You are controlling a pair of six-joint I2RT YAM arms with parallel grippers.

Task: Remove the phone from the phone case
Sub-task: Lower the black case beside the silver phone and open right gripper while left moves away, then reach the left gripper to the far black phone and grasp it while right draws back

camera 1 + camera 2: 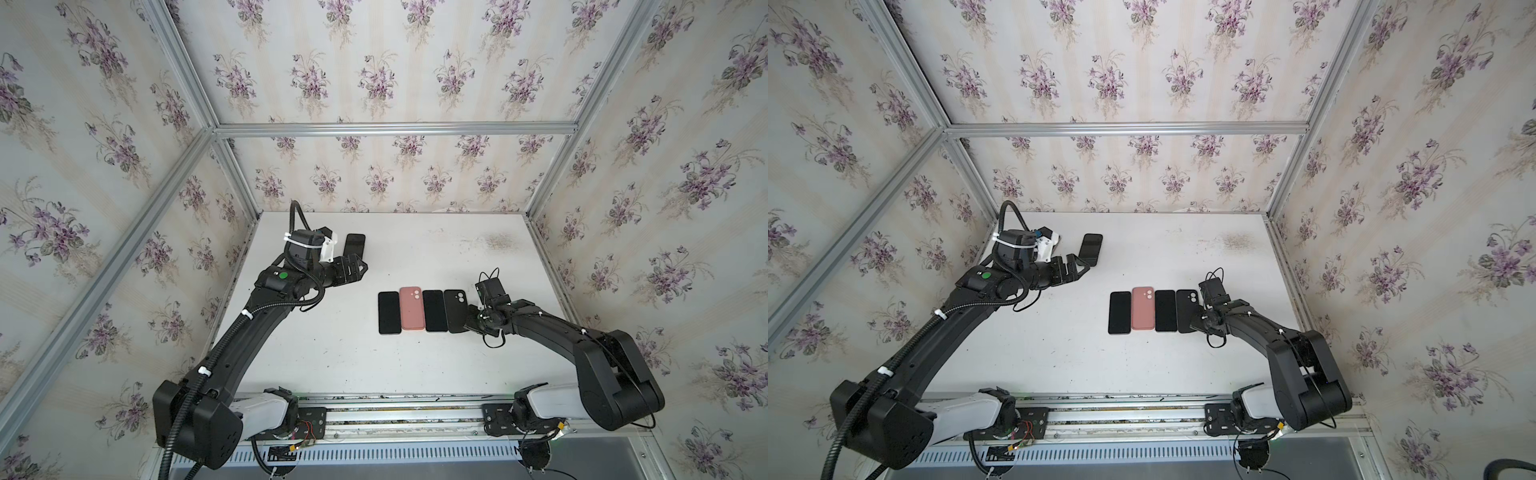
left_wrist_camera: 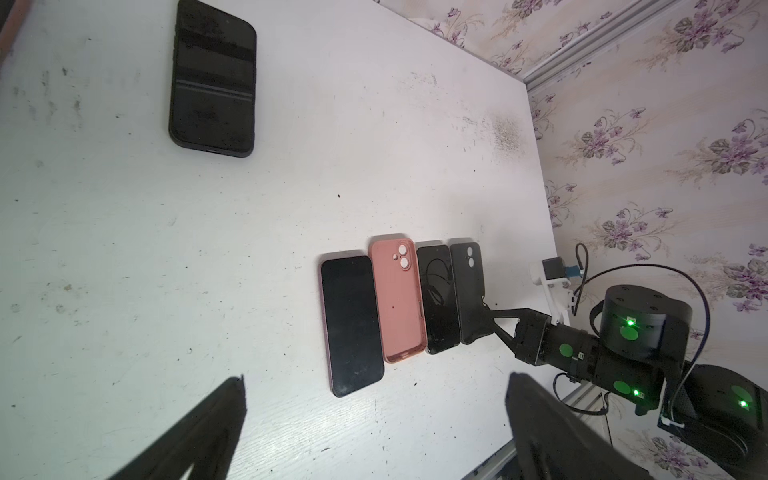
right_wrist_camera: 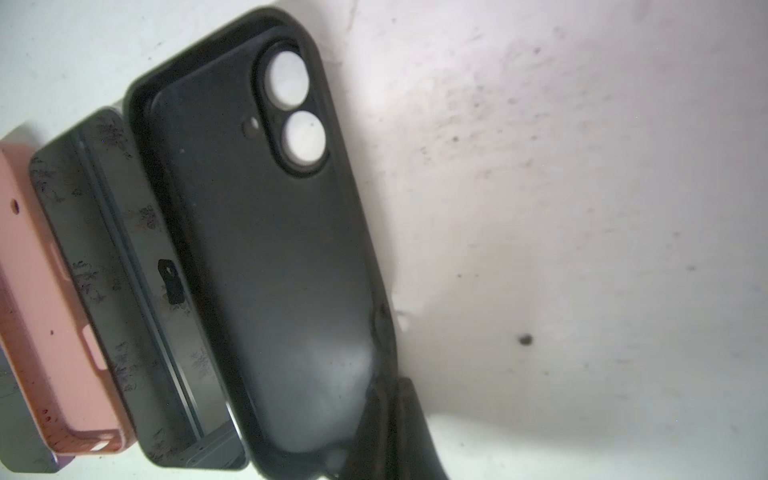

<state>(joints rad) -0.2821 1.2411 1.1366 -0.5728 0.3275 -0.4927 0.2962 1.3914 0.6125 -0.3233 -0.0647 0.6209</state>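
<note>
Presently, your right fingers (image 3: 411, 432) pinch the black case (image 1: 455, 311) by its long side; left fingers (image 2: 540, 432) stand wide, empty. Drag carelessly and you could shunt the bare phone (image 1: 434, 311) just beside that case.

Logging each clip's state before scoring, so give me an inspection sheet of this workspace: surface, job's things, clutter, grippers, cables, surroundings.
Surface: white tabletop, scuffed, dark speckled patch far right.
Job's things: row of black-screened phone, empty pink silicone case, second black phone, empty black soft case; lone black phone far left, casing unclear.
Clutter: nothing seen.
Grippers: left gripper open, near the lone phone; right gripper shut on the black case's edge.
Cables: black corrugated conduit along left arm; thin black wire loops at right wrist.
Surroundings: violet-flowered wallpaper panels, aluminium frame.
</note>
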